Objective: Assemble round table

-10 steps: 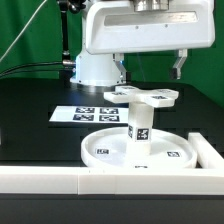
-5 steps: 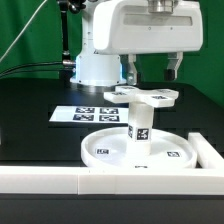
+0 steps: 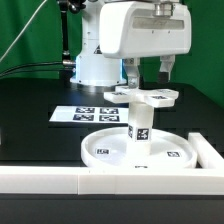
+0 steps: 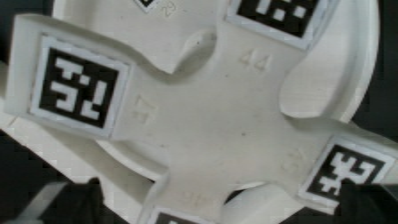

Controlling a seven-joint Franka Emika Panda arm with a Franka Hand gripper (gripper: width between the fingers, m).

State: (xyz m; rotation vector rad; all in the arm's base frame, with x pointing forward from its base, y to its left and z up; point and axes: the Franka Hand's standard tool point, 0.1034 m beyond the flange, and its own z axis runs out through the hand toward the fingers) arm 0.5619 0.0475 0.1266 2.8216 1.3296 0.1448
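The large round disc [image 3: 97, 150] lies at the front with the short leg [image 3: 140, 122] standing upright at its centre. The flat cross-shaped piece [image 3: 143, 96] rests on top of the upright leg. My gripper [image 3: 147, 72] hangs open and empty above the cross-shaped piece, one finger on each side, not touching it. In the wrist view the cross-shaped piece [image 4: 214, 110] fills the picture, its square markers facing up. My fingertips do not show clearly there.
The marker board [image 3: 84, 114] lies on the table at the exterior view's left of the cross-shaped piece. A long white border wall [image 3: 40, 181] runs along the front and up the right side [image 3: 207, 151]. The robot base [image 3: 95, 68] stands behind.
My hand has turned above the cross-shaped piece, so the two fingers look closer together. The disc, leg and cross-shaped piece have not moved.
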